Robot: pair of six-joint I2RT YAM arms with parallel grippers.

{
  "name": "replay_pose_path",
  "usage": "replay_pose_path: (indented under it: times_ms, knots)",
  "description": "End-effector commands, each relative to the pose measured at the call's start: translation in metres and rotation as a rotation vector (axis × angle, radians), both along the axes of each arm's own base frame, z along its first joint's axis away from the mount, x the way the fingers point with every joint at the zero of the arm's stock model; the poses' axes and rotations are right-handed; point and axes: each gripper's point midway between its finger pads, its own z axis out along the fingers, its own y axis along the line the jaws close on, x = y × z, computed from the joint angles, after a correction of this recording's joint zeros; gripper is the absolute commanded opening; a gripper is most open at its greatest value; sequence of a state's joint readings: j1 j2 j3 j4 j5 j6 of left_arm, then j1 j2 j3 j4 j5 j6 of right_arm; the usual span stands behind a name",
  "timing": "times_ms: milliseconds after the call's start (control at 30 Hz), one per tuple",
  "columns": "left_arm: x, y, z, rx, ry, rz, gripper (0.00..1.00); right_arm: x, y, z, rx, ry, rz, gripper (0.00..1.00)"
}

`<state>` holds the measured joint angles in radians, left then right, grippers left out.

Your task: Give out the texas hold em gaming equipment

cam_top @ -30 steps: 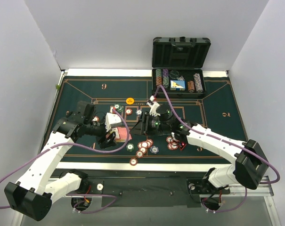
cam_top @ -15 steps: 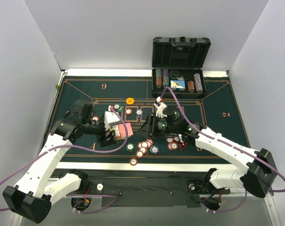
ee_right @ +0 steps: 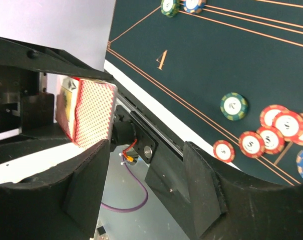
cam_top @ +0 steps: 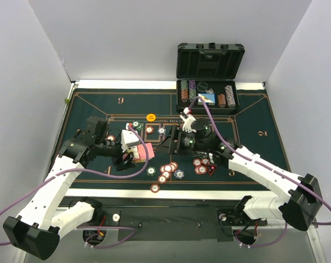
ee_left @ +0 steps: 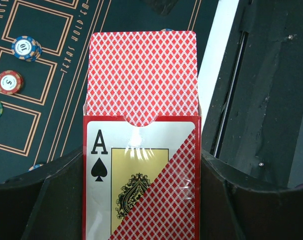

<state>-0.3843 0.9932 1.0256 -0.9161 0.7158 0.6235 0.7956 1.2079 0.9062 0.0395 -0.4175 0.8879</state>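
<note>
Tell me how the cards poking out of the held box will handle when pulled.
The cards look like a loose stack, so they would probably slide out of the glossy card box easily and may fan apart. Pinched at one edge they would likely flex. The left gripper clamps the box sides, which may add drag.

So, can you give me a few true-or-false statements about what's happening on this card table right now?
1. The left hand grips a card box with red-backed cards sticking out. True.
2. The right hand is shut on a chip. False: it is open and holds nothing.
3. The black case is closed. False: its lid stands open, with chips stacked inside.
4. An orange disc lies on the green mat. True.
</note>
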Motion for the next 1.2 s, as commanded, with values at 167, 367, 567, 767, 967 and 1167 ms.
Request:
replay_pose_path:
  times_ms: [167, 367, 567, 767, 967, 1167]
  knots:
    - [-0.001, -0.006, 0.022, -0.055, -0.080, -0.037, 0.00, 0.000, 0.034, 0.045, 0.115, -0.072, 0.058, 0.57]
    - [0.001, -0.007, 0.025, -0.066, -0.086, -0.035, 0.00, -0.005, 0.052, 0.037, 0.102, -0.049, 0.098, 0.57]
    - [0.005, -0.009, 0.032, -0.078, -0.103, -0.025, 0.00, -0.011, 0.059, 0.027, 0.094, -0.026, 0.121, 0.56]
    - [0.008, -0.012, 0.036, -0.092, -0.110, -0.021, 0.00, -0.016, 0.048, 0.020, 0.076, -0.022, 0.114, 0.51]
    - [0.005, -0.011, 0.036, -0.098, -0.101, -0.021, 0.00, -0.007, 0.039, 0.018, 0.072, -0.019, 0.076, 0.43]
    - [0.003, -0.011, 0.035, -0.097, -0.098, -0.027, 0.00, -0.009, 0.045, 0.033, 0.165, -0.028, 0.097, 0.53]
